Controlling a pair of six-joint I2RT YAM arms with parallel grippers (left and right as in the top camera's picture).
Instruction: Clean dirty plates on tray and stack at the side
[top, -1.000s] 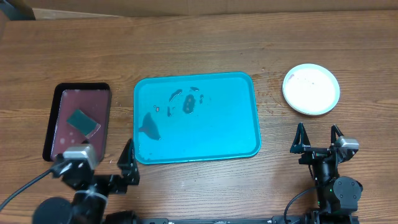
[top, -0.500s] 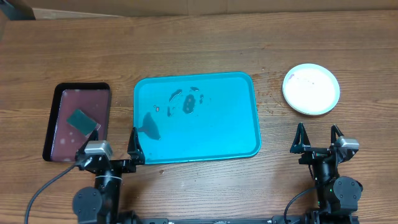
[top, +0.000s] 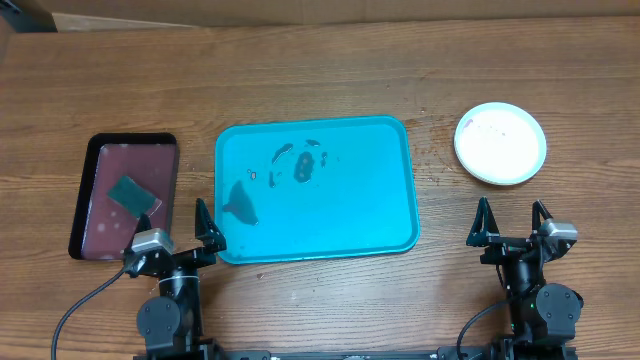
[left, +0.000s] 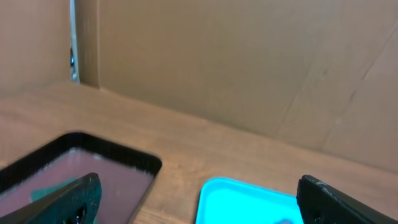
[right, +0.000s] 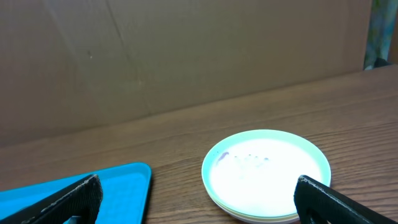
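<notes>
The plates (top: 500, 143) sit stacked on the table to the right of the turquoise tray (top: 380, 215), pale mint one on top with faint smears; the stack also shows in the right wrist view (right: 267, 174). The tray holds only brown smears and wet marks; its corners show in the left wrist view (left: 249, 202) and the right wrist view (right: 118, 183). My left gripper (top: 180, 225) is open and empty near the tray's front left corner. My right gripper (top: 512, 222) is open and empty, in front of the plate stack.
A dark maroon black-rimmed tray (top: 100, 222) with a green sponge (top: 132, 195) lies left of the turquoise tray; it also shows in the left wrist view (left: 124, 163). A cardboard wall runs along the table's far side.
My left arm has come down and its gripper has turned, now pointing at the gap between the two trays. The right arm has not moved.
</notes>
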